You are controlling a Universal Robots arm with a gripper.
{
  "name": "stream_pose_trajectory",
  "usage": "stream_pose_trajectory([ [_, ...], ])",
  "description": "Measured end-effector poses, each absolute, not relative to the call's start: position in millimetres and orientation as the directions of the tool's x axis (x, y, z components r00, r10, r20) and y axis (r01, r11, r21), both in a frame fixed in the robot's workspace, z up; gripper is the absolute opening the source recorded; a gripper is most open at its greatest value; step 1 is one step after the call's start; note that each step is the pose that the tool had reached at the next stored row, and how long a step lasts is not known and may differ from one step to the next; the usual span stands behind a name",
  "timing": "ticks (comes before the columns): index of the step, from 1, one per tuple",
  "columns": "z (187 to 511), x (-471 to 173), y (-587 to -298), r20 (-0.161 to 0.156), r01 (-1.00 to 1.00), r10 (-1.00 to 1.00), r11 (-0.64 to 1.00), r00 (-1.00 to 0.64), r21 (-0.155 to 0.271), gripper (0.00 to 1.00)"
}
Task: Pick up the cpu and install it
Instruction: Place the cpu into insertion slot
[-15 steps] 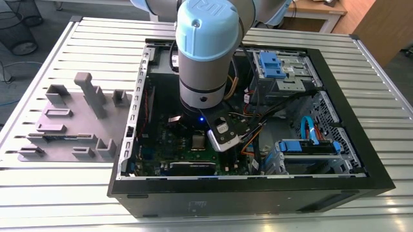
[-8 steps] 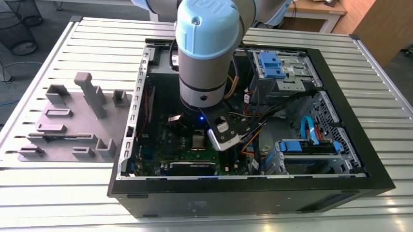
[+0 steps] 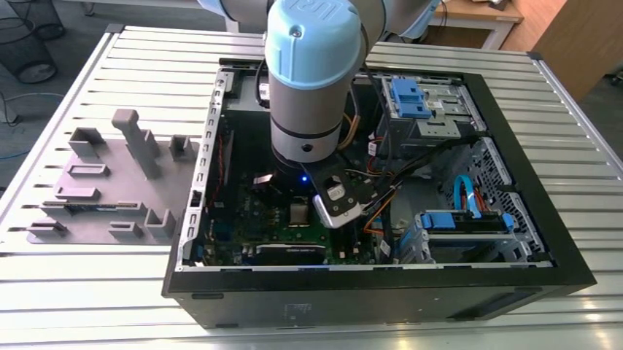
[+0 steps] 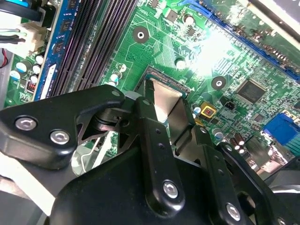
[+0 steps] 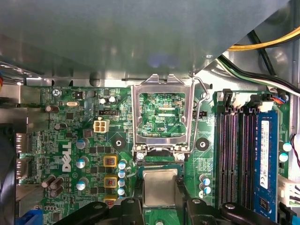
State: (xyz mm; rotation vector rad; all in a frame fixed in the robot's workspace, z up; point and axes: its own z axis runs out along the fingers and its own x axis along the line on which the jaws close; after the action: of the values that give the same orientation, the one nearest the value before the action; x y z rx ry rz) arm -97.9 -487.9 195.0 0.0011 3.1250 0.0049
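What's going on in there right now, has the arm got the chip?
The arm's hand is down inside the open computer case, closed on the cpu from two sides. It holds the cpu right at the socket on the green motherboard, and the hinged metal frame is swung open beside it. I cannot tell whether the cpu is fully seated.

- cpu, between the jaws: smooth metal top, satin sheen.
- fingers: matt black, with bright metal screws.
- frame, beyond the jaws: bare glossy metal.
- board: green, glossy lacquer.
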Motion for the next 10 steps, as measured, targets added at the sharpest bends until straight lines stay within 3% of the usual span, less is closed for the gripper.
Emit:
stream_pose_trajectory([
  [10,194.9,-97.9,-487.9,-0.017,0.001,0.001,1.000,-1.000,0.003,0.39],
])
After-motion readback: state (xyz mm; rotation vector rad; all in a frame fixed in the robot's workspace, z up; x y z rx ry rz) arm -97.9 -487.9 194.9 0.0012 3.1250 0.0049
